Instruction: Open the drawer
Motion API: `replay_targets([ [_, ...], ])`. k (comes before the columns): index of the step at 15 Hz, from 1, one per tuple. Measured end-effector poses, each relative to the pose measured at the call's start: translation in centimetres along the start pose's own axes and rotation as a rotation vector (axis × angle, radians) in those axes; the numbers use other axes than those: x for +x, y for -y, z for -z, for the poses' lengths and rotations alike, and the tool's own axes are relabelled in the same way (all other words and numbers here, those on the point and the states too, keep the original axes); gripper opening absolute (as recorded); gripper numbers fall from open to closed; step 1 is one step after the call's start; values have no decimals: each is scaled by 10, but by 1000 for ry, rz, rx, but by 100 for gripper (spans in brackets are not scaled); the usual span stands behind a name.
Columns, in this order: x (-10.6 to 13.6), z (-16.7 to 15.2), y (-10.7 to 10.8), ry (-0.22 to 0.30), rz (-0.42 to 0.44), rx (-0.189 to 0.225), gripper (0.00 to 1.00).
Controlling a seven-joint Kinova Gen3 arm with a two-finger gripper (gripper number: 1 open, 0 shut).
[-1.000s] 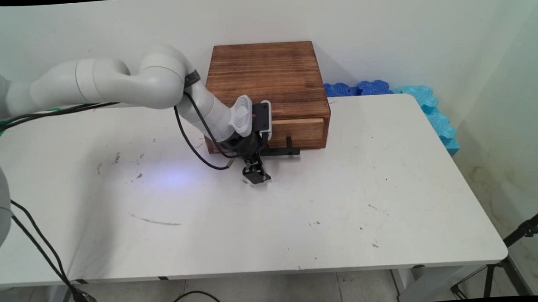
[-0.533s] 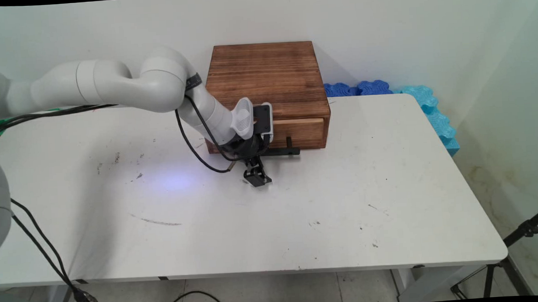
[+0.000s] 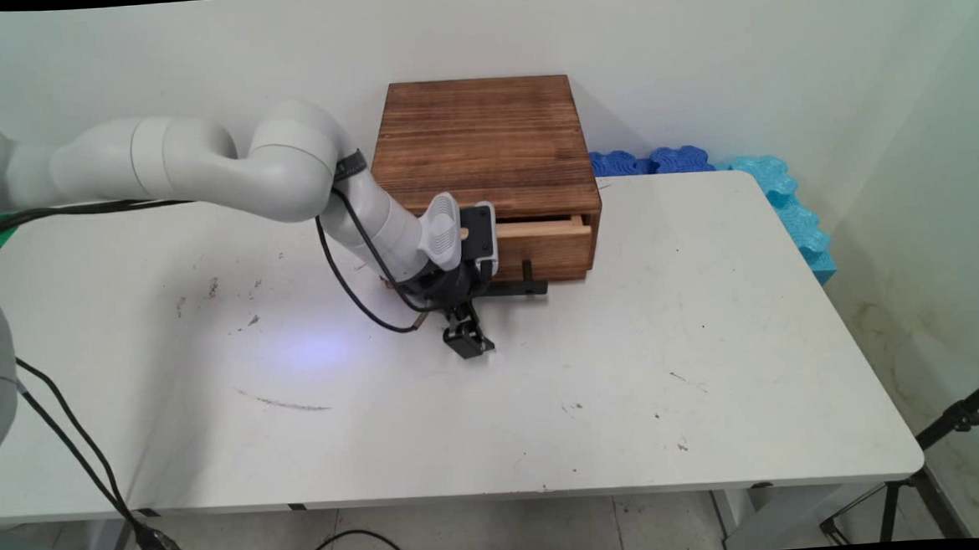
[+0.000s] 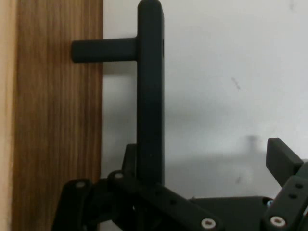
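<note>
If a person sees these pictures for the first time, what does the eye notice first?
First comes the dark wooden drawer box at the white table's far side against the wall, its drawer pulled slightly out. Next, the black gripper hangs low before the box, with the drawer's black bar handle passing between its open fingers. Blue foam pieces lie behind the table's right corner.

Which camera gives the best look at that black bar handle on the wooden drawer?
The hand view: the black bar handle fills it, post and all. The main view shows it small, partly behind the arm.
</note>
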State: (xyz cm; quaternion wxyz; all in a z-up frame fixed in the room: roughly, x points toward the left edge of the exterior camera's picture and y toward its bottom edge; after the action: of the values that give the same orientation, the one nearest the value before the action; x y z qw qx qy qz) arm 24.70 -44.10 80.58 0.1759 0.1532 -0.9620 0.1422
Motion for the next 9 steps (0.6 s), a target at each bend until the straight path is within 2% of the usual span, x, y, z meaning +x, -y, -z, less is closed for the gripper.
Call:
replay_targets([
  [9,1,10,-40,-2,4,-44,100],
])
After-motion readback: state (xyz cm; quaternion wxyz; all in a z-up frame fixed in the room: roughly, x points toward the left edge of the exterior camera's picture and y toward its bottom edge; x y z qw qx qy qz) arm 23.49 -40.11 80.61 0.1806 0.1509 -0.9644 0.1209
